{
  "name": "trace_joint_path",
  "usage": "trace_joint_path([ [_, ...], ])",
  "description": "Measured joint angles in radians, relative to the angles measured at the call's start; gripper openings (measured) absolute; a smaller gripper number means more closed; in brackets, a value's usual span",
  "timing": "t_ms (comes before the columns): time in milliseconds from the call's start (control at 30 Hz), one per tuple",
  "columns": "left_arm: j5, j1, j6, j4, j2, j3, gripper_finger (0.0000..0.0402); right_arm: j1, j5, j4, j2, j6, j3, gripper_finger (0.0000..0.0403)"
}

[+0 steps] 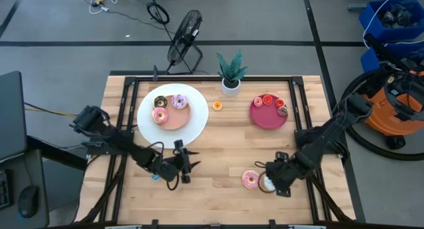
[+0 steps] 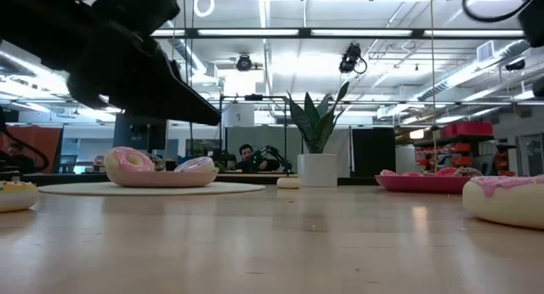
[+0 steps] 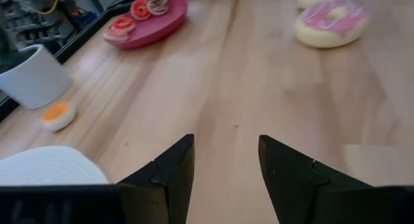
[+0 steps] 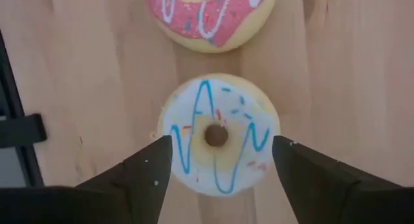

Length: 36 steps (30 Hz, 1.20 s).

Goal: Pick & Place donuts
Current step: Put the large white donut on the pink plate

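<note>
A white donut with blue zigzag icing (image 4: 218,130) lies flat on the table near its near right edge, beside a pink-frosted donut (image 4: 210,17) (image 1: 250,180). My right gripper (image 4: 222,141) (image 1: 268,183) points down over the white donut, open, one finger on each side of its hole. My left gripper (image 3: 226,156) (image 1: 183,164) is open above bare wood, just near of the white plate. Three donuts, chocolate (image 1: 160,101), purple (image 1: 179,101) and pink (image 1: 159,115), sit in a tan dish on that plate (image 1: 195,123). A tiny orange donut (image 1: 217,106) lies alone. My right gripper comes at the white donut from above, with its fingertips (image 4: 158,160) still above the donut's face. They do not touch it. The donut lies flat on the table.
A magenta dish (image 1: 267,120) with small donuts sits at the far right. A potted plant (image 1: 230,75) stands at the far edge, with a black fan (image 1: 184,40) behind the table. A dark frame rail (image 1: 199,77) runs round the table. Bare wood lies between the two grippers.
</note>
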Motion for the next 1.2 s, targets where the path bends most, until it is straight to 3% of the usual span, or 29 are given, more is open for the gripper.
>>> trace_joint_path([
  [167,0.000,-0.028,-0.009,0.001,0.000,0.017,0.0176,0.055,0.112,0.028,0.000,0.091,-0.055,0.0271],
  [300,0.000,-0.030,-0.018,0.001,0.000,0.033,0.0176,0.056,0.097,0.106,0.001,0.150,-0.139,0.0262],
  [500,0.000,-0.030,-0.043,0.000,0.000,0.038,0.0176,0.056,0.092,0.256,0.001,0.057,-0.209,0.0229],
  [633,0.000,-0.011,-0.012,-0.001,0.000,0.038,0.0176,0.045,0.109,0.255,0.001,0.048,-0.210,0.0163],
  [800,0.000,0.078,0.058,-0.001,0.000,0.038,0.0176,0.012,0.119,0.232,0.001,0.007,-0.202,0.0039],
  [867,-0.004,0.143,0.090,0.006,0.000,0.038,0.0177,-0.020,0.187,0.169,0.001,-0.054,-0.175,0.0015],
  [967,0.017,0.241,0.181,0.013,0.000,0.038,0.0182,-0.096,0.361,0.060,0.001,-0.139,-0.098,0.0032],
  [1033,0.085,0.290,0.260,0.040,0.000,0.038,0.0190,-0.157,0.524,0.024,0.001,-0.192,-0.053,0.0044],
  [1133,0.217,0.331,0.356,0.112,0.000,0.038,0.0207,-0.241,0.762,0.158,0.001,-0.302,-0.036,0.0040],
  [1200,0.255,0.338,0.365,0.145,0.000,0.038,0.0218,-0.296,0.855,0.347,0.001,-0.411,-0.057,0.0031],
])
